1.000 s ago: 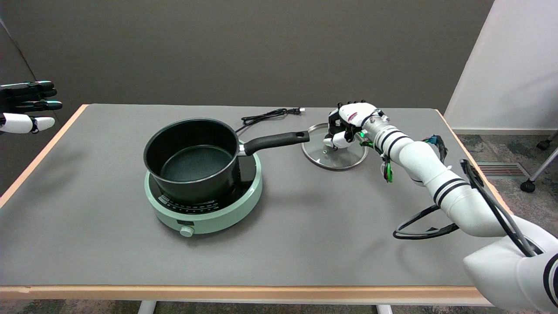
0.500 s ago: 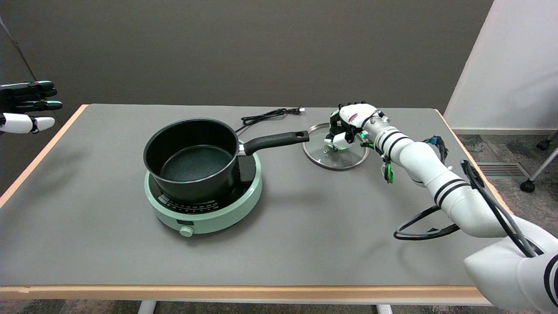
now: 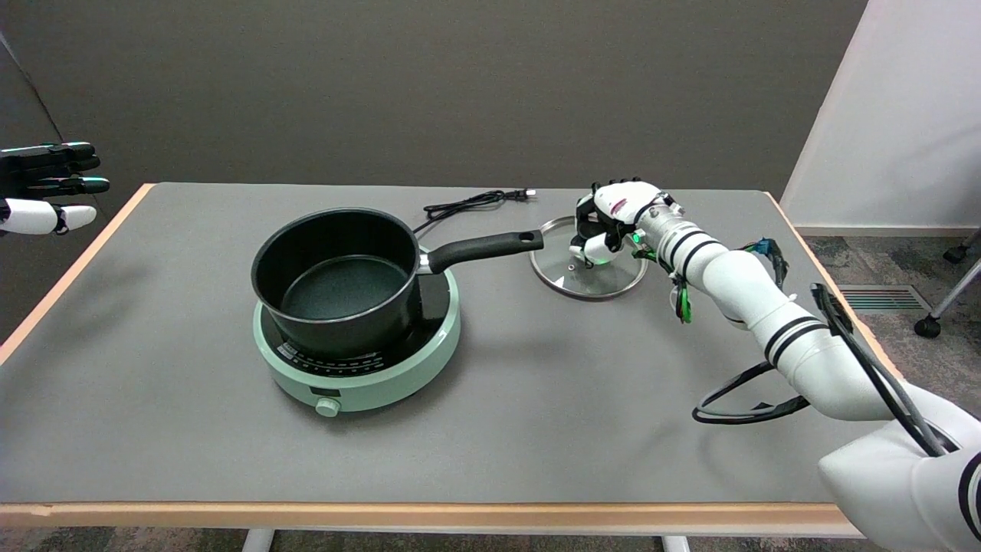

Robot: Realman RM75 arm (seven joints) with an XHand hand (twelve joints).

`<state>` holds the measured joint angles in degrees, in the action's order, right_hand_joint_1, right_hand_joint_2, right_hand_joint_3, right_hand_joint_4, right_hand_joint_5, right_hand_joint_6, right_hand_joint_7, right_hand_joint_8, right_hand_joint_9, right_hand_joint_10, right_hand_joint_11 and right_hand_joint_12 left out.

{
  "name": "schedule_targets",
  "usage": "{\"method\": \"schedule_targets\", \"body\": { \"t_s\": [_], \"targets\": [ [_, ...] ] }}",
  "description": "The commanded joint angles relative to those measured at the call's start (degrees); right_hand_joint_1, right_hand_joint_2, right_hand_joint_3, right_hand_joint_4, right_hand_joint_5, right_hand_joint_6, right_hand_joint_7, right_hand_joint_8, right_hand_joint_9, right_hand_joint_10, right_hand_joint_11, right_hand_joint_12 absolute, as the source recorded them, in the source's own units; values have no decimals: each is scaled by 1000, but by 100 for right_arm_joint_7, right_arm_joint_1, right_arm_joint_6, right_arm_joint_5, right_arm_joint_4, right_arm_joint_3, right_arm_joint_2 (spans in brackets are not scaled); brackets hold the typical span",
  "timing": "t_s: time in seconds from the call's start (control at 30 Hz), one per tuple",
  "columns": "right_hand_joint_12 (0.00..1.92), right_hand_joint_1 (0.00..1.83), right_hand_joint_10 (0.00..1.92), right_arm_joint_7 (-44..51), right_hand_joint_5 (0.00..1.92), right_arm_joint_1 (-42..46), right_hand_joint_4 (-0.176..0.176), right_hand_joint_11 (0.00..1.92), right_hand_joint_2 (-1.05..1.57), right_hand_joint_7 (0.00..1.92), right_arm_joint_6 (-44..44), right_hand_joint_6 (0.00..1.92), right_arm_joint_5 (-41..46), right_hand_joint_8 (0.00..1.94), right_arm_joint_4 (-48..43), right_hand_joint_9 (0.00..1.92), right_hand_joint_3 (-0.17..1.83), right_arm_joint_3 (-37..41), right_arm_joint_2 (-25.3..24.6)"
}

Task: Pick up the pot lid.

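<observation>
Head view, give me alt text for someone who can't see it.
The right robot hand is curled over the middle of a glass pot lid on a grey table. Left of the lid, a black saucepan sits on a green hotplate.

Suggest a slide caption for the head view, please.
Right hand closes over the glass pot lid lying beside the pot.
</observation>
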<state>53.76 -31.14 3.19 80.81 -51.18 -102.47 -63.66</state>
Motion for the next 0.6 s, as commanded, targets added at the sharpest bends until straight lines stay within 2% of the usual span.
{"method": "schedule_targets", "body": {
  "t_s": [0.03,0.6],
  "targets": [
    [1286,1353,1392,-5,763,124,176,677,840,879,19,829,0,1366,-739,825,676,37,165],
    [1319,1357,1402,-5,765,342,176,683,833,895,22,869,0,1338,-1165,834,669,247,259]
  ]
}}
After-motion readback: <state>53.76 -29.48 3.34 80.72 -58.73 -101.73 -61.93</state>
